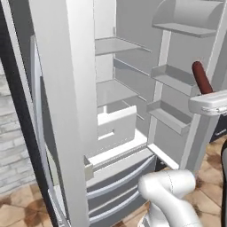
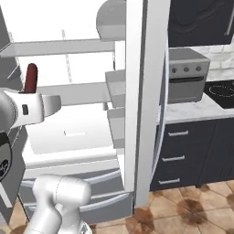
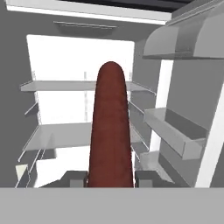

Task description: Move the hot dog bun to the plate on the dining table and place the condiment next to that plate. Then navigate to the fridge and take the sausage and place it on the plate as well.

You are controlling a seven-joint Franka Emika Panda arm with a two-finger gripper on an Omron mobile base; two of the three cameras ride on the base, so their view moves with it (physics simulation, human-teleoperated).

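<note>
I've got the sausage clamped in the pincer, the jaws closed tight on its lower end, and it stands straight up out of the fingers, dark red-brown with its rounded tip free in the air. In the left base view the sausage pokes up above the white hand, just in front of the door bins on the right-hand fridge door. In the right base view the sausage rises at the far left, against the bright white interior. The fridge stands with both doors swung wide; I see the near edge of the left door as a broad pale slab down the left base view. Through the hand camera the glass shelves run back on the left and the door bins step down on the right, with clear air around the sausage on both sides. Beyond the right door sits a dark cabinet run with a pale desk top, a stove on it
</note>
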